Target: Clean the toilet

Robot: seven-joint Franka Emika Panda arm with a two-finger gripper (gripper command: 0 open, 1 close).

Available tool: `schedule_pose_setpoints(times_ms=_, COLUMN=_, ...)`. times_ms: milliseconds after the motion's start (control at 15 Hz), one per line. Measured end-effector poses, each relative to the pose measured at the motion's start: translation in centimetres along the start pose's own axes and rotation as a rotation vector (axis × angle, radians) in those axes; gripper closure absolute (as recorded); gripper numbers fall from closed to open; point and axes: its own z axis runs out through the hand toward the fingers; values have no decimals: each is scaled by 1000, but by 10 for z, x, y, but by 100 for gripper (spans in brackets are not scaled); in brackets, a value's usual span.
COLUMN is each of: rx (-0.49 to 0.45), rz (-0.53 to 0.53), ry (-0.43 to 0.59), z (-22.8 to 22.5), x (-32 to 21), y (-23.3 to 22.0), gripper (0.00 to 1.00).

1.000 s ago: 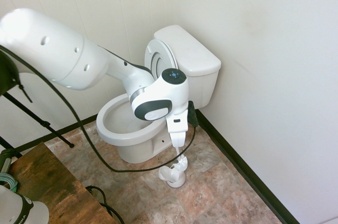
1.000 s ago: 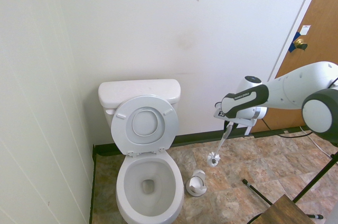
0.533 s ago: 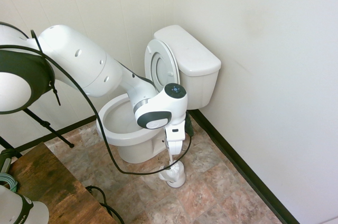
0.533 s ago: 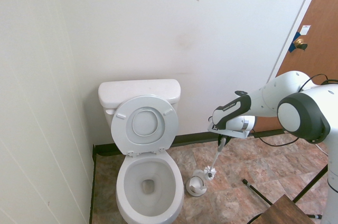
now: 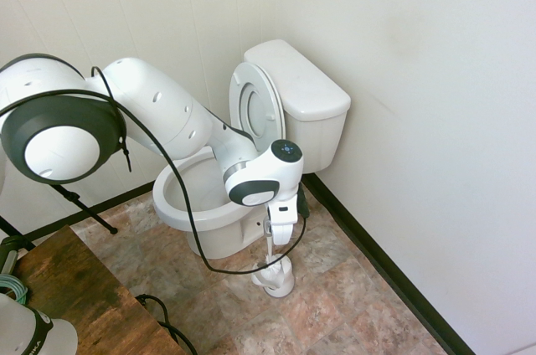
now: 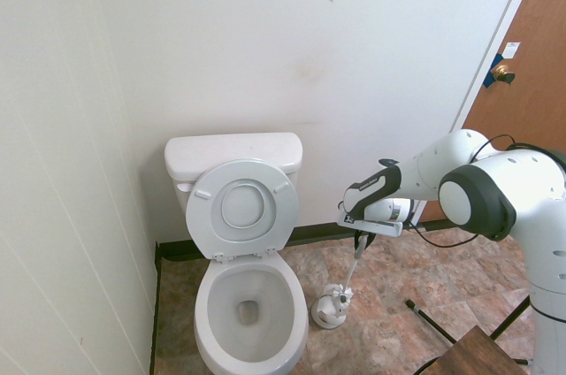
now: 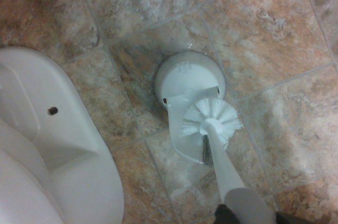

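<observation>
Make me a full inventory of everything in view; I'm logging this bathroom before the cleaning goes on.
Toilet: one, white, against the wall, its bowl open
Toilet lid: one, white, raised in front of the tank
Toilet tank: one, white, behind the raised lid
Toilet brush: one, white with some dark bristles, head at the holder, handle in the gripper
Brush holder: one, white, on the floor beside the toilet
Floor: one, mottled brown and grey tile pattern
Baseboard: dark, along the wall foot
Door: one, brown, with a brass-coloured knob
Wooden surface: one, brown, in the near corner
Robot arm: one, white and black
Gripper: one, shut on the brush handle
</observation>
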Motion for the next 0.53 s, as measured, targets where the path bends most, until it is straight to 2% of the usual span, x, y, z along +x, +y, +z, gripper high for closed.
schedule_pose_setpoints(times_ms=533, rx=-67, rz=46, ry=-37, z=66, x=23, y=-59, gripper=100)
